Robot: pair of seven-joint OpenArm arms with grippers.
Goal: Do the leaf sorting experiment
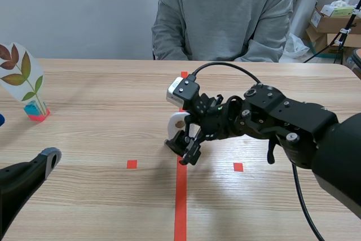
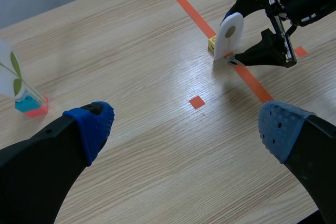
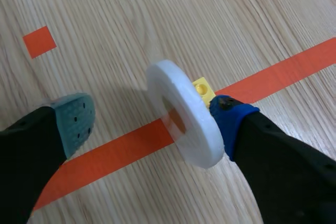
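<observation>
White oval card (image 3: 184, 114) stands between the right jaws — both pairs open.

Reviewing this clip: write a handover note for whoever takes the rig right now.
Left gripper: open, empty, raised at the table's left.
Right gripper: open around the white card standing on its yellow base on the tape line. One pad is at the card, which is not clamped.
Leaf card: upright, far left.
Done: nothing visibly sorted.
Left: grip the white card and place it.
</observation>
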